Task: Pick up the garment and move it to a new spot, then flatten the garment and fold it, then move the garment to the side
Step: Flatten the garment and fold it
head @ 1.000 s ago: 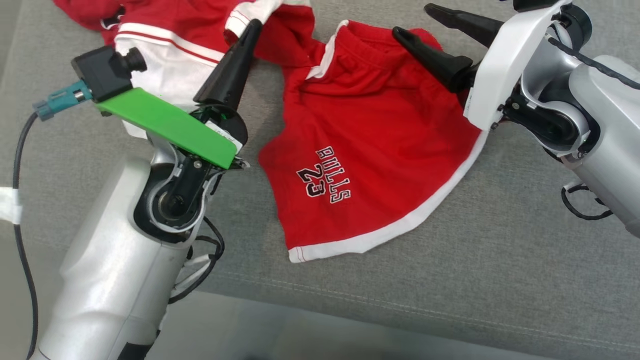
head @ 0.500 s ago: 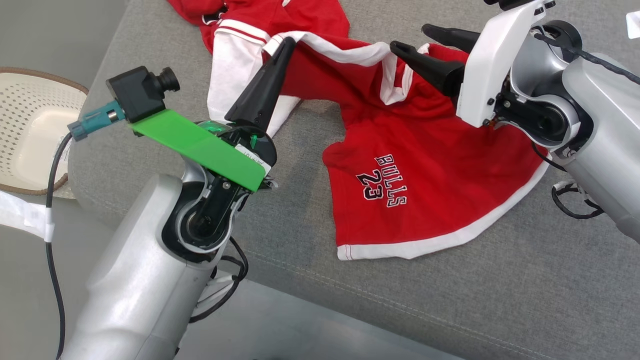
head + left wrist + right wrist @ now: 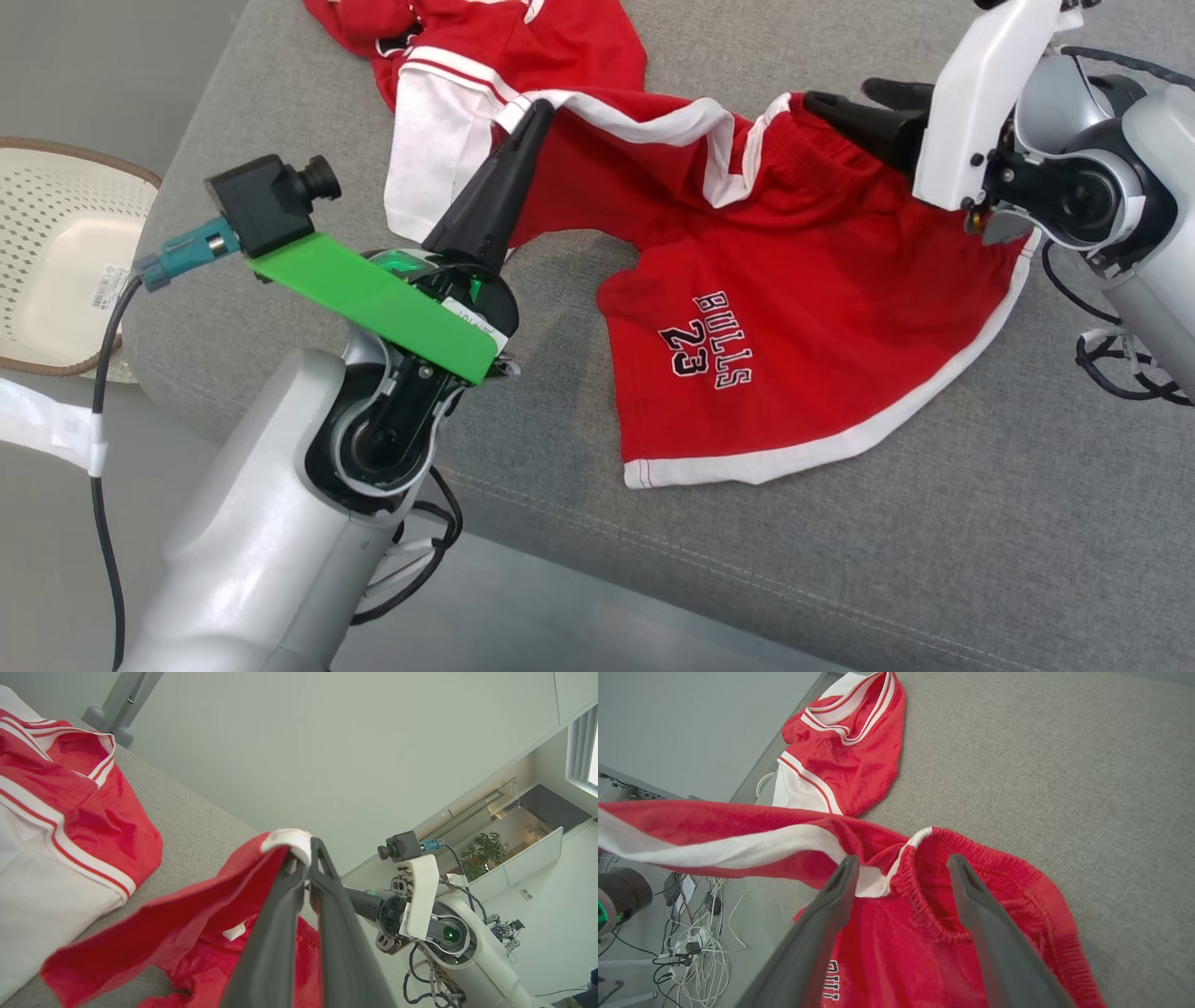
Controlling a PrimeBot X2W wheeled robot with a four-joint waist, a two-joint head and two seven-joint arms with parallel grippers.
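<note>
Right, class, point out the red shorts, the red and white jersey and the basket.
Red shorts point(image 3: 803, 308): head view, plain leg panel beside the lettering.
Red and white jersey point(image 3: 420, 159): head view, its white side panel.
Basket point(image 3: 56, 187): head view, its perforated inner wall.

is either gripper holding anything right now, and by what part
The left gripper is shut on the red shorts, pinching a white-trimmed edge. The right gripper is open at the waistband, gripping nothing.
</note>
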